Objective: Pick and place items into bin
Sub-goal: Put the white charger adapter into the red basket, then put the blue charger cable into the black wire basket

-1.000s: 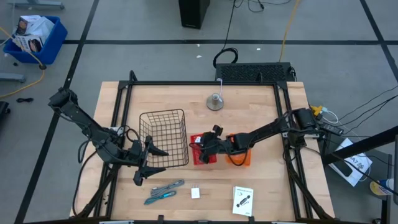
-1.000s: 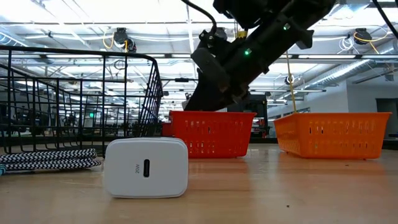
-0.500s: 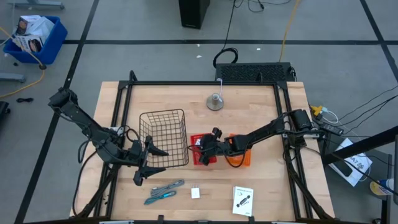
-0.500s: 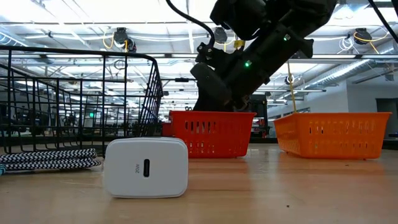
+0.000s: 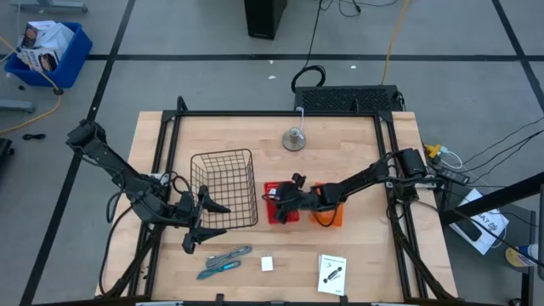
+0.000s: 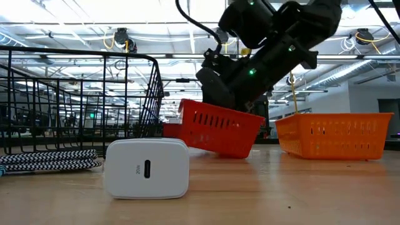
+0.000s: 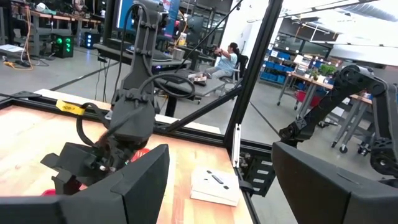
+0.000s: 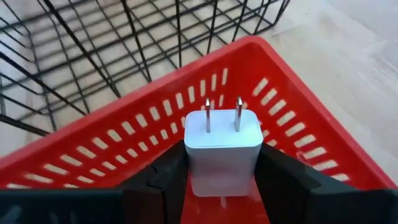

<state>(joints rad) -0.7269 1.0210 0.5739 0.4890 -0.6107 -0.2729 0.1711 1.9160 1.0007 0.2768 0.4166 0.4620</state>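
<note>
My right gripper (image 8: 222, 169) reaches from the table's right over the red bin (image 5: 274, 212) and is shut on a white plug block (image 8: 222, 146) with two metal prongs. The red bin (image 6: 219, 128) stands tipped: its left side is raised and its right bottom edge is on the table. Another white block (image 6: 147, 167) sits on the table near the front edge (image 5: 267, 263). Left of it lie a blue cable and a grey one (image 5: 223, 263). The white packet (image 5: 332, 274) lies flat at the front right. My left gripper (image 5: 204, 223) waits open beside the wire basket (image 5: 225, 189). My right gripper pinches the white plug block by two opposite sides (image 8: 191, 163), one dark finger (image 8: 163, 177) on each. The prongs (image 8: 222, 115) point away from the gripper. The fingers slant down from the table's right. The block hangs over the red bin's inside; whether block or gripper touches the bin I cannot tell.
An orange bin (image 5: 327, 214) stands right of the red one, under my right arm. The wire basket stands just left of the red bin. A small metal bell (image 5: 294, 139) sits at the far middle. The braided grey cable (image 6: 50, 159) lies by the blue one.
My right gripper has sunk a little toward the red bin with the white block. The red bin, flat on the table before, has tipped: its left side has risen while its right bottom edge stays on the table.
</note>
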